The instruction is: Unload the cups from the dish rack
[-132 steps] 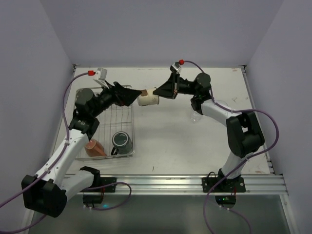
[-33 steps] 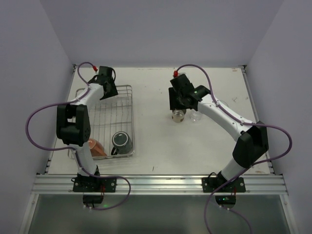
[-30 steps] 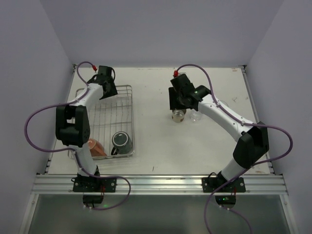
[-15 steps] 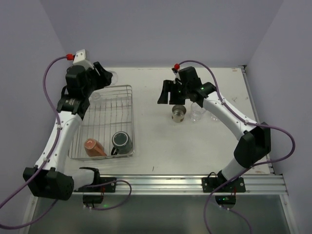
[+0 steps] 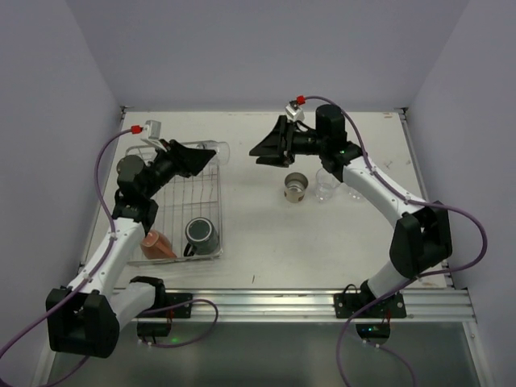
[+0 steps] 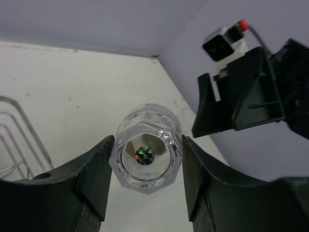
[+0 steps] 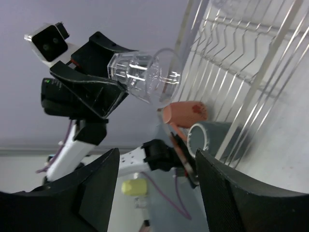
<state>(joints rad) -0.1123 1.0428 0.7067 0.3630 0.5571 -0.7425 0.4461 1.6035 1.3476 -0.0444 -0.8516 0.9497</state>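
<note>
My left gripper (image 5: 205,155) is shut on a small clear faceted glass (image 5: 218,151), held on its side in the air above the far right corner of the silver wire dish rack (image 5: 169,211). The left wrist view shows the glass's base (image 6: 146,154) squeezed between both fingers. My right gripper (image 5: 262,147) is open and empty, pointing left at the glass (image 7: 145,72), a short gap away. In the rack's near end lie a dark handled mug (image 5: 201,235) and an orange-red cup (image 5: 158,243). A beige-brown cup (image 5: 297,187) stands on the table below the right gripper.
A clear glass (image 5: 326,185) stands on the table just right of the beige-brown cup, under the right forearm. Grey walls close the table on three sides. Both arm bases and a metal rail (image 5: 266,302) line the near edge.
The left arm has swung the clear glass rightward from the rack's far left. The right gripper has opened above the beige-brown cup, left it standing, and turned left toward the glass.
</note>
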